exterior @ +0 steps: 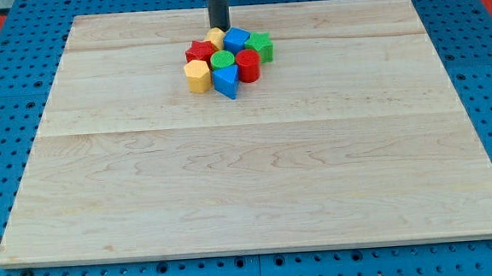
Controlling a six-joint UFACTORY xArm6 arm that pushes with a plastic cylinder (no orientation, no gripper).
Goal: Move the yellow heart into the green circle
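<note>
Yellow heart block (216, 38) touches my bare, empty tip (219, 28); next, judged: nudge it downward into the green circle block (222, 60).

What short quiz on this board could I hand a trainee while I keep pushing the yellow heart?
1. True or false: my tip stands at the cluster's top edge, right by the yellow heart.
2. Which block lies directly between the yellow heart and the blue triangle? A) green circle B) a purple cube C) an orange ring
3. Fill in: the block at the cluster's left end is the yellow ____.

Key
1. True; the rod comes down just above the heart.
2. A; the green circle sits mid-cluster, below the heart.
3. hexagon; it lies below the red star.
</note>
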